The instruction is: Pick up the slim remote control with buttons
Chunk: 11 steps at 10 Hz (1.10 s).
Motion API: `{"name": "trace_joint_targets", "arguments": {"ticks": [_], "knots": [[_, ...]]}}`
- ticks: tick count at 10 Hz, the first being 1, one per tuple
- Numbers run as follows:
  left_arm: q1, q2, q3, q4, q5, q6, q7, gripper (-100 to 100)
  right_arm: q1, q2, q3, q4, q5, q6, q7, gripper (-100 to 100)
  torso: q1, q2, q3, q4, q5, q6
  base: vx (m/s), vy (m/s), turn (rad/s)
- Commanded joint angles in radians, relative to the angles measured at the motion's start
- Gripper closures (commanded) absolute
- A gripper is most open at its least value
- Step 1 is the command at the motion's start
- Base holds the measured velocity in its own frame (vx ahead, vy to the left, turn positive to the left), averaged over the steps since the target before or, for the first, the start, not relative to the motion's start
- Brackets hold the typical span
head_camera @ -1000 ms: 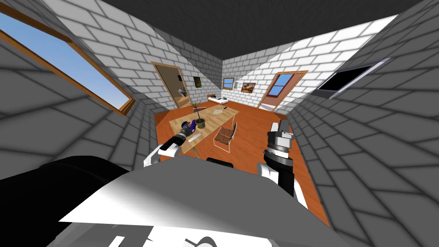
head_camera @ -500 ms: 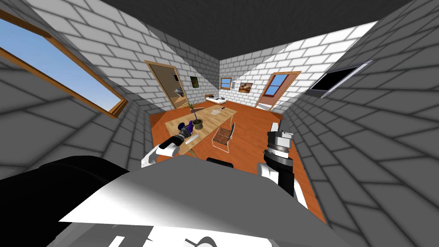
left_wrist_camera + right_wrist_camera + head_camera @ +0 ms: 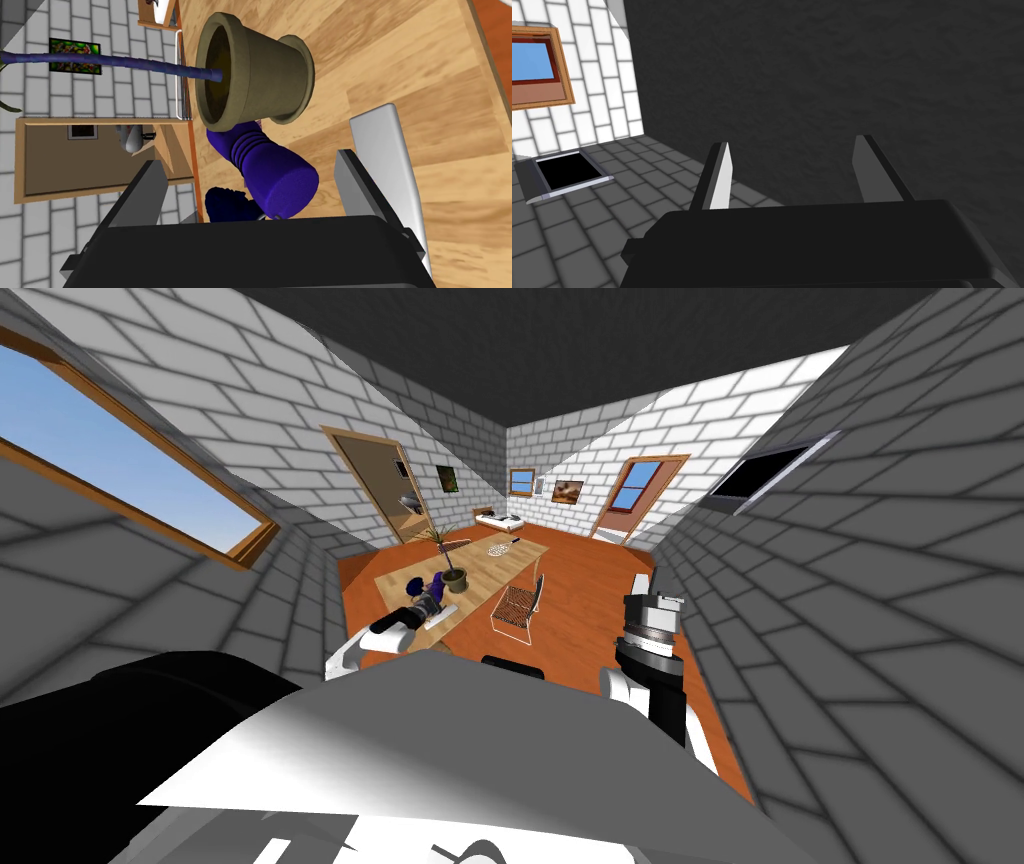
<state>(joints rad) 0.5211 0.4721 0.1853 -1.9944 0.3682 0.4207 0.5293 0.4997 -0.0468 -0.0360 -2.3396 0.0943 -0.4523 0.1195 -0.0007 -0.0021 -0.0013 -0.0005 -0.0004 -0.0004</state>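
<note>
The left claw [image 3: 248, 160] hangs over the near end of a long light-wood desk [image 3: 425, 75], its two blade fingers spread apart and gripping nothing. Between them, touching neither, lies a purple ribbed cylinder [image 3: 280, 180], with a dark blue lump [image 3: 227, 205] close against it on the side of the claw's body. Just outside one finger lies a slim, light grey, round-cornered slab flat on the wood, taken here for the remote control [image 3: 390, 150]. Its face reads as plain grey, and its buttons cannot be made out. In the head view it shows as a pale strip [image 3: 440, 616] at the desk's near corner, just beside the left claw [image 3: 432, 596]. Past the purple cylinder stands an olive-brown flared pot [image 3: 270, 75]. Its inside is dark, and a thin blue-violet stem [image 3: 125, 62] rises from the middle. Whether the cylinder touches the pot's base cannot be told. Farther along the desk sit a white lattice-like piece [image 3: 497, 549] and a small dark item [image 3: 514, 540], too small to name. A wire-framed chair with a woven brown seat [image 3: 517, 606] stands on the orange floor [image 3: 590, 598] beside the desk. The right claw [image 3: 793, 142] is held up, well apart from the desk, with its fingers also apart and empty [image 3: 645, 583].
</note>
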Motion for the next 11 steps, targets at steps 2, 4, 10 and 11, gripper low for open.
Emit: {"name": "trace_joint_targets", "arguments": {"ticks": [2, 4, 10, 11], "knots": [[0.005, 0.017, 0.019, 0.031, 0.038, 0.074, 0.024, -100, 0.000, 0.000, 0.000, 0.000, 0.000, 0.000, 0.000, 0, 0.001, 0.001, 0.000, 0.000, 0.000, 0.000, 0.039, -0.004, -0.071], [0.006, 0.030, 0.034, 0.066, 0.071, 0.121, 0.041, -100, 0.000, 0.000, 0.000, 0.000, 0.000, 0.000, 0.000, 0, 0.000, -0.001, 0.000, 0.000, 0.000, 0.000, 0.067, -0.004, -0.077], [0.008, 0.053, 0.065, 0.138, 0.134, 0.282, 0.075, -100, 0.000, 0.000, 0.000, 0.000, 0.000, 0.000, 0.000, 0, 0.001, -0.002, -0.001, 0.000, 0.000, 0.000, 0.058, -0.004, -0.068], [0.009, 0.064, 0.080, 0.173, 0.164, 0.307, 0.090, -100, 0.000, 0.000, 0.000, 0.000, 0.000, 0.000, 0.000, 0, 0.001, -0.002, -0.001, 0.000, 0.000, 0.000, 0.067, 0.015, -0.097]]}}
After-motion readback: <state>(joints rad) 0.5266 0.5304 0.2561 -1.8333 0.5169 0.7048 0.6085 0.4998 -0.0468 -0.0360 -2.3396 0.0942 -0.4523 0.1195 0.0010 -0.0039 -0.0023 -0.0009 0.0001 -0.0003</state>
